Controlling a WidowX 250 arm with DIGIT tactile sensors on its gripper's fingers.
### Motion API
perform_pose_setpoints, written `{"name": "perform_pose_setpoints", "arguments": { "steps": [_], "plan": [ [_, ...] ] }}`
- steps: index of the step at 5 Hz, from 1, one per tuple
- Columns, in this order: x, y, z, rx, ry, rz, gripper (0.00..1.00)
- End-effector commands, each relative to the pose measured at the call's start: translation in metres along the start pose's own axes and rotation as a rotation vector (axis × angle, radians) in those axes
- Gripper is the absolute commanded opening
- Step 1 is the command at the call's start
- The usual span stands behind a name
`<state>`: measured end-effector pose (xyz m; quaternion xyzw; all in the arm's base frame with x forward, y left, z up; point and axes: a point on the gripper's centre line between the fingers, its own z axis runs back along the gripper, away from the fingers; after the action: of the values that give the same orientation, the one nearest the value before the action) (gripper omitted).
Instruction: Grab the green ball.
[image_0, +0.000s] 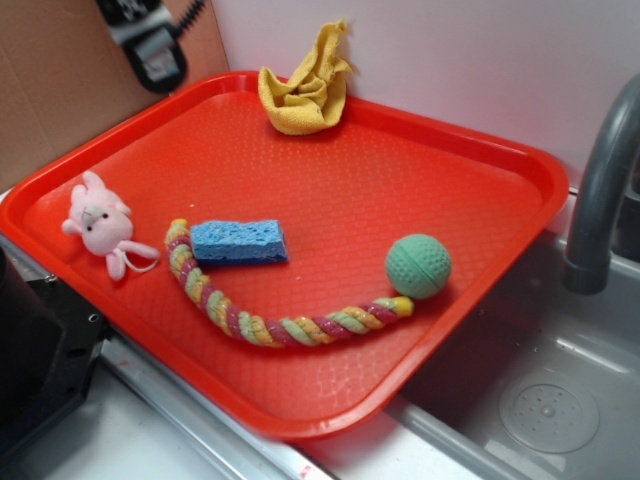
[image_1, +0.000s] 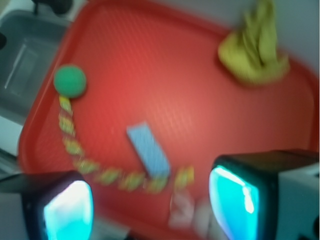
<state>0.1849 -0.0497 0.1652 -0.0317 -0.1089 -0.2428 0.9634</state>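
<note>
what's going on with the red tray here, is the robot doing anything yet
A robot arm is set to pick up the green ball, but nothing is in its grasp. Its gripper is open and high above the red tray, far from the ball. The ball sits near the tray's sink-side edge, at one end of the braided rope toy. Also on the tray are a blue sponge, a pink plush toy and a crumpled yellow cloth, all untouched.

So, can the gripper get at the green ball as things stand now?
Probably yes. The green ball sits uncovered on the red tray, only touching the rope toy's end. The gripper hangs open, far from it.
</note>
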Motion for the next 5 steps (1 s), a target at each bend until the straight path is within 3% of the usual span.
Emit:
{"name": "perform_pose_setpoints", "arguments": {
  "steps": [1,2,5],
  "plan": [
    [0.052,-0.039,-0.038,-0.158,0.114,-0.452,1.0],
    [0.058,-0.047,-0.052,-0.159,0.264,-0.612,1.0],
    [0.058,-0.047,-0.052,-0.159,0.264,-0.612,1.0]
  ]
}}
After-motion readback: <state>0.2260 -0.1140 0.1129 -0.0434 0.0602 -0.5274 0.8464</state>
